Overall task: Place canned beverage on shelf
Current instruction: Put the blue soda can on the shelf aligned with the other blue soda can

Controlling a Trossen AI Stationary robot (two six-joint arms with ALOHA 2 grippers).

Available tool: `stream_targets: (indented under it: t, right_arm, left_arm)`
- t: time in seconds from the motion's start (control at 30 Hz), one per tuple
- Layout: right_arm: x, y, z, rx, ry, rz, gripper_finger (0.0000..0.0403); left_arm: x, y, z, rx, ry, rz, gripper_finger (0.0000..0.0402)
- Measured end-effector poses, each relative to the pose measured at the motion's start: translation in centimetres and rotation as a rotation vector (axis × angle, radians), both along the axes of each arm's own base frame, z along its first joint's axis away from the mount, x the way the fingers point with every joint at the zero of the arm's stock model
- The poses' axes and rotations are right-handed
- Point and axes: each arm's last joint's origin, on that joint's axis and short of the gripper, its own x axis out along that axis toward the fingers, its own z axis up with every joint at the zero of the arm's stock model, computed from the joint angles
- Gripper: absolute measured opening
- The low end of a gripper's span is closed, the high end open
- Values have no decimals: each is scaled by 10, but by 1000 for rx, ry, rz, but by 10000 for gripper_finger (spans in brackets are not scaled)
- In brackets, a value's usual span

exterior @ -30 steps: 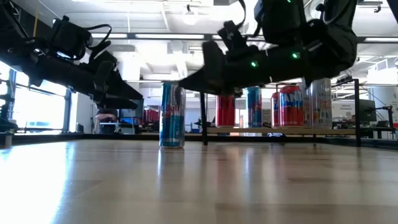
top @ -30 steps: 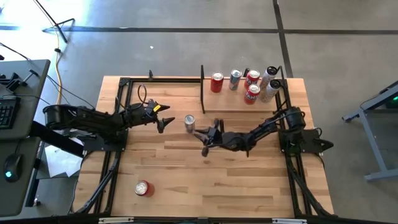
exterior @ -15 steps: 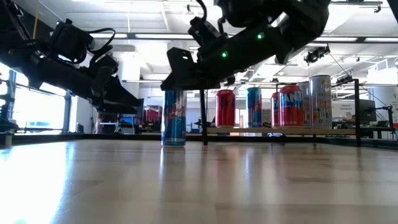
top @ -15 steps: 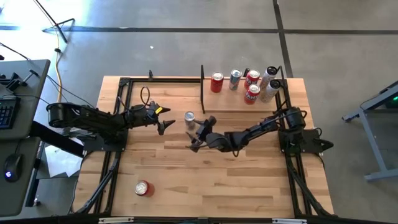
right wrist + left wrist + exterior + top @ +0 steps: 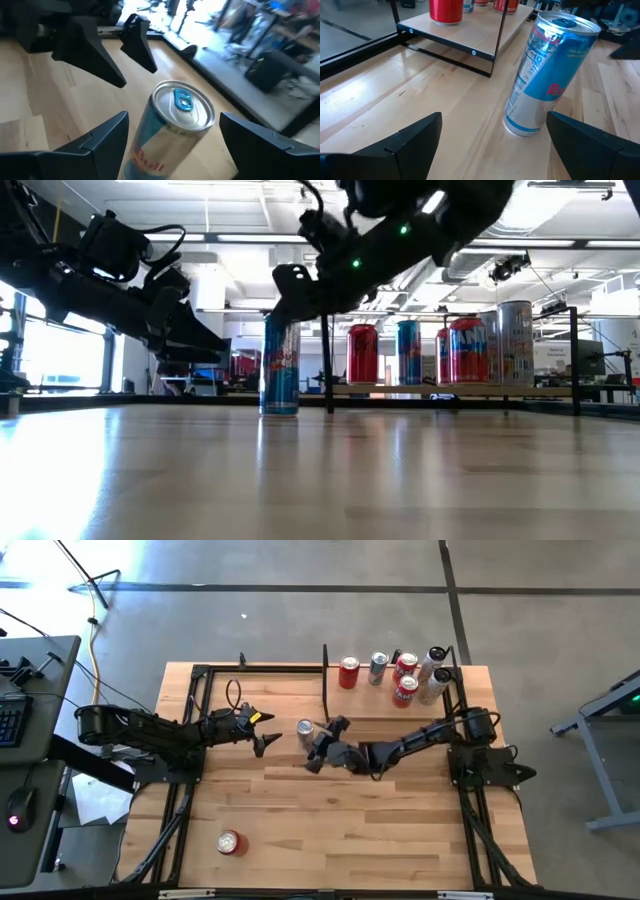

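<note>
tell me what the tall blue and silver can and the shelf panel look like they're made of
Tall blue and silver can: looks like thin aluminium, glossy printed wall, with a bare brushed silver lid and a blue pull tab showing in the right wrist view.

Shelf: pale wood panel, smooth matte finish with faint grain, likely plywood or laminate. Its frame is thin black bars, probably painted metal, with small silver screws.

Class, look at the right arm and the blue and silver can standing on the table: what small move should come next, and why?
Probably close the right gripper on the blue and silver can. Its jaws are open on either side of the upright can, which stands on the table short of the shelf. The left gripper waits open beside it.
</note>
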Motion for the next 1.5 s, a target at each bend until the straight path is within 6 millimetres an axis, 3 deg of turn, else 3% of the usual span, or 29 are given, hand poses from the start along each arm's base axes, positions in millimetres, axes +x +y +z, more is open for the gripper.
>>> stream_targets:
  t: [0.17, 0.3, 0.57, 0.77, 1.03, 1.27, 1.5]
  right_arm:
    - [4, -29, -1, 140, -38, 75, 298]
    - [4, -39, -1, 154, -45, 58, 298]
    - [6, -44, -1, 206, -53, 137, 289]
    - [6, -44, 0, 209, -66, 150, 221]
    - [5, -36, 4, 219, -54, 234, 221]
    - [-13, -11, 52, 151, -69, 264, 221]
    - [-64, 13, 95, 57, 72, 72, 221]
  left_arm:
    - [0, 0, 0, 0, 1, 0, 348]
    - [0, 0, 0, 0, 0, 0, 348]
    - [0, 0, 0, -1, 0, 0, 349]
    - [0, 0, 0, 4, 2, -2, 349]
    - [0, 0, 0, 4, 2, -2, 349]
    - [0, 0, -1, 4, 8, -3, 349]
    - [0, 0, -1, 4, 9, -3, 349]
